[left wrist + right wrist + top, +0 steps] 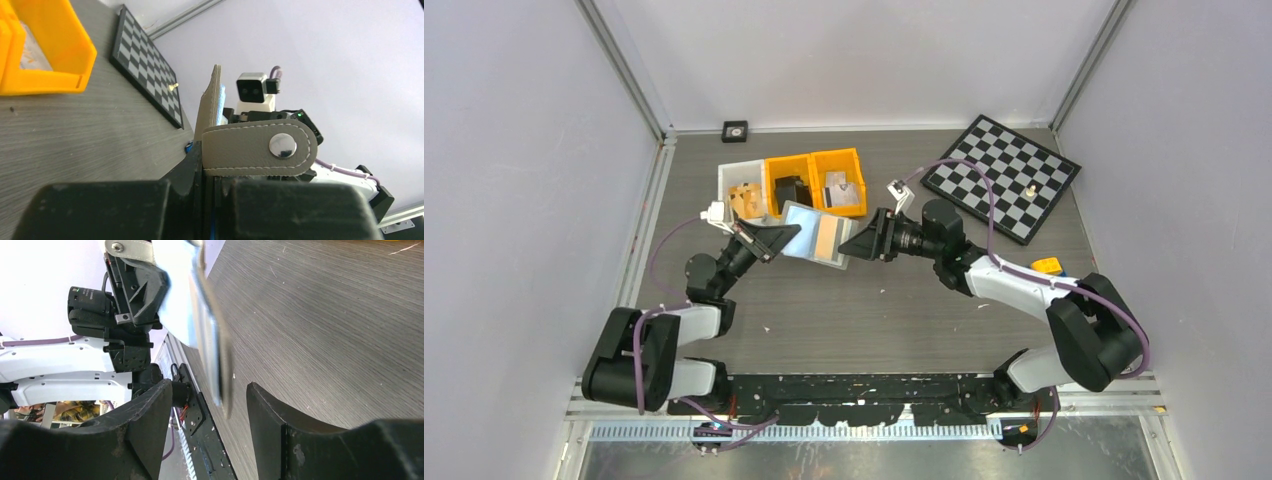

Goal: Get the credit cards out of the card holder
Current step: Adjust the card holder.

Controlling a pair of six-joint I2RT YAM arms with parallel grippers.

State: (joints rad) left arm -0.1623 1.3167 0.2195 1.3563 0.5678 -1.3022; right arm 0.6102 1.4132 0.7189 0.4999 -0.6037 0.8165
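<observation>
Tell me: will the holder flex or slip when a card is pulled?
Likely flexes some: the holder looks like stitched soft material. Slip seems unlikely; the left gripper clamps it near its tab.

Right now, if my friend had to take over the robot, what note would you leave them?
Left gripper: shut on the card holder, holding it off the table by its tab end.
Right gripper: open, one finger on each side of the holder's free end, not gripping.
Credit cards: inside the holder; a light blue one and a tan one show.
Done: holder picked up and presented.
Left: probably close the right gripper on a card, pull it out, then pull out the other.
</observation>
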